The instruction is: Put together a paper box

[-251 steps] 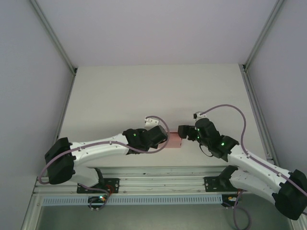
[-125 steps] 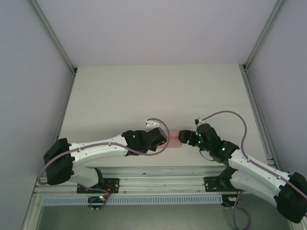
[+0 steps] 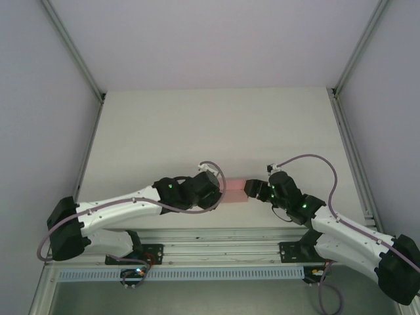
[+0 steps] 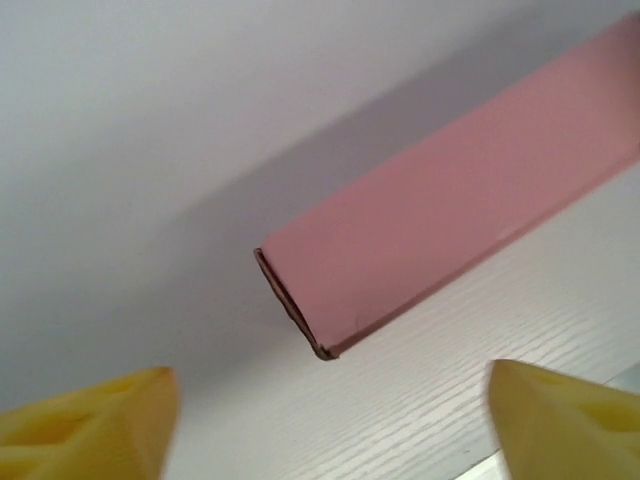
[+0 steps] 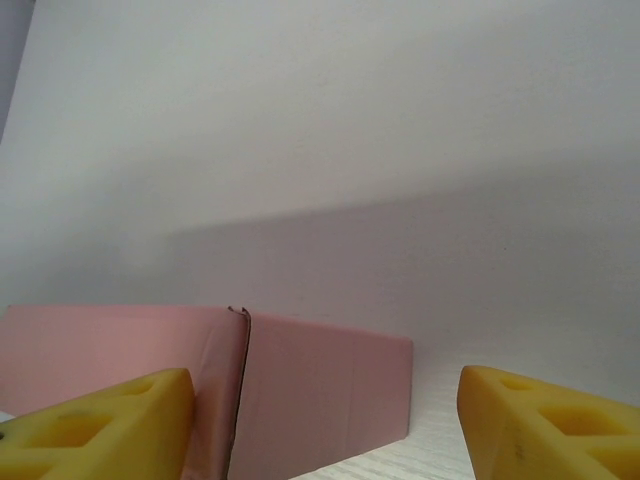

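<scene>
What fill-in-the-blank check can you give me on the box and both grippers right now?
The paper box lying on the table is ___ in colour. In the left wrist view, the left gripper stands ___, with both fingers clear of the box. The right gripper has ___ fingertips.
Missing words: pink; open; yellow.

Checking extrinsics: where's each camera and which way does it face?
Top external: above, behind the bases, facing down at the table; left arm, right arm flank the paper box.
Left wrist: low over the table, facing the box's end; left jaws in bottom corners.
Right wrist: low, facing the box; right jaws in bottom corners.
Shared: the paper box.
</scene>
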Controlling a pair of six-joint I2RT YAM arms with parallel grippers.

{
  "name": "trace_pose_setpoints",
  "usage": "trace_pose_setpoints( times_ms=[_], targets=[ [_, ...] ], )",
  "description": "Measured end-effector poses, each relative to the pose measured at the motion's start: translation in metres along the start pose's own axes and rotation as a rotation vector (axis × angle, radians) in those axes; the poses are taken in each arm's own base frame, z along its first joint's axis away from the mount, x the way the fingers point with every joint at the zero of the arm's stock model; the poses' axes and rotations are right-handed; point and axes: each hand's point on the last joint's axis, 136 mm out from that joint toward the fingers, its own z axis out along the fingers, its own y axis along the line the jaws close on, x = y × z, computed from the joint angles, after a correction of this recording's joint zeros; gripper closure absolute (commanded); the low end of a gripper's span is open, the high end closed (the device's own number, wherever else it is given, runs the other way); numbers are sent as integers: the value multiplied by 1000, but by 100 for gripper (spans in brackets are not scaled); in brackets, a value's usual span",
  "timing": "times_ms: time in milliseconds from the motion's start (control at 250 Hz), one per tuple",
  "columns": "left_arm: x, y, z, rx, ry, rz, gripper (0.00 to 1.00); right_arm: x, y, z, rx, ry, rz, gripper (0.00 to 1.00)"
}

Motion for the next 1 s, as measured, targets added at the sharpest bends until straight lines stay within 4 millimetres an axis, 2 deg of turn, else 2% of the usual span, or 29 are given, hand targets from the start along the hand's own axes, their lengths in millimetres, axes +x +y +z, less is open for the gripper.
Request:
trace_pose_setpoints(
  times_ms=[116,264,467,623,691,739,779,947,998],
  targets=[
    [-16,18,8,47,-19,-164,3,0,1,1,-7,-5,0,32],
    [-11,35,24,122,-22,-306,8,0,1,1,-9,-7,0,32],
    [-1,27,34,216,0,-365,35,-1,2,2,-12,-11,1,33],
    [1,21,39,295,-32,-396,43,-1,2,3,-19,-16,2,39],
    [3,18,39,337,-66,-406,55,-1,4,4,-36,-21,-3,41],
    [3,15,40,372,-90,-412,69,-1,5,5,-54,-34,-9,47],
    [2,12,41,398,-107,-411,76,0,5,6,-70,-42,-16,49],
    [-10,4,47,443,-162,-405,93,-5,9,7,-122,-98,-40,68],
    [-13,4,49,442,-175,-409,95,-6,9,6,-135,-114,-51,73]
  ],
)
